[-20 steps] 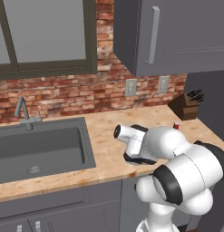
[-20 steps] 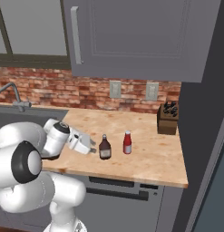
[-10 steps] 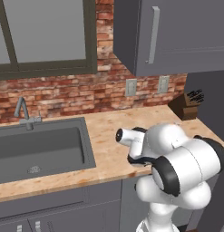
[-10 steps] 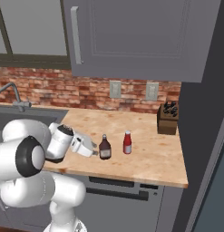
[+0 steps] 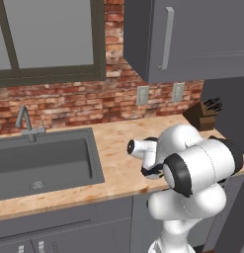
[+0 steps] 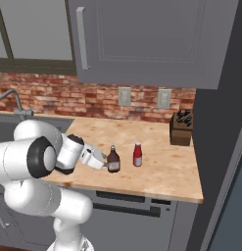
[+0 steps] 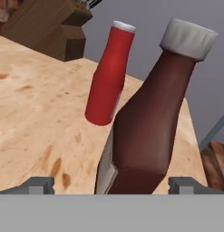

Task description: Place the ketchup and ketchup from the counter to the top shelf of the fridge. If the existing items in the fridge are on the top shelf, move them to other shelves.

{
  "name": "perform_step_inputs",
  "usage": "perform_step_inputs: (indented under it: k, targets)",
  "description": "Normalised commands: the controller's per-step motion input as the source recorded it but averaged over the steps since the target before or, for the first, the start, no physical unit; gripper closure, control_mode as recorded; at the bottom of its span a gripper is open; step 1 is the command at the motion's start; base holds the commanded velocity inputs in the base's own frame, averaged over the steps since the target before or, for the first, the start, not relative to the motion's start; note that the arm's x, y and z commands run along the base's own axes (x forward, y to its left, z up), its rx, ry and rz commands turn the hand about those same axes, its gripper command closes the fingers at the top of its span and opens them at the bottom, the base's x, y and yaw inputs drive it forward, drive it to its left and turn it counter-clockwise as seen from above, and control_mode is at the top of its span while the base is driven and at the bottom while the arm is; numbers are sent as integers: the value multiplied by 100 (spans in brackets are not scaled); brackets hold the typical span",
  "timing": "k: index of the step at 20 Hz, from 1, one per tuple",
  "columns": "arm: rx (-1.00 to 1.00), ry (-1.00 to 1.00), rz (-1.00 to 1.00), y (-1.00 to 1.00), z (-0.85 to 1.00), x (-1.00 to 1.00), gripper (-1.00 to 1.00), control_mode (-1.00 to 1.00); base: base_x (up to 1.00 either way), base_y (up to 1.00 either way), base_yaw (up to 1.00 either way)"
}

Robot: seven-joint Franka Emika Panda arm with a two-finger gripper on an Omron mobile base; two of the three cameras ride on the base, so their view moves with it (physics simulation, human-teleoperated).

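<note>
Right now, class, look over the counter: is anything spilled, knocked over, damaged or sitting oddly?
Nothing stands out. The dark ketchup bottle and the red ketchup bottle both stand upright and apart on the counter, with no spill around them. The open gripper is level with the dark one.

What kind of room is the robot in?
It looks like a kitchen. There is a sink with a faucet set in a wooden counter, a knife block by the brick wall, and two ketchup bottles standing on the counter.

Matt wood-grain counter (image 7: 36, 113); smooth plastic-looking red bottle (image 7: 108, 77) and brown bottle (image 7: 149, 122); rough brick backsplash (image 6: 54, 95).
</note>
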Motion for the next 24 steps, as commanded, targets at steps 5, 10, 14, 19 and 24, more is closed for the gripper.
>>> perform_step_inputs:
  k: [5, 10, 14, 19, 24]
  targets:
    - [0, 0, 0, -13, -2, 6, -100, -100, 0, 0, 0]
    - [0, 0, 0, -1, 0, 17, -100, -100, 0, 0, 0]
    - [0, 0, 0, 0, -2, 14, -100, -100, 0, 0, 0]
    - [0, 0, 0, -7, -6, 6, -100, -100, 0, 0, 0]
    - [0, 0, 0, -12, -10, 0, 100, -100, 0, 0, 0]
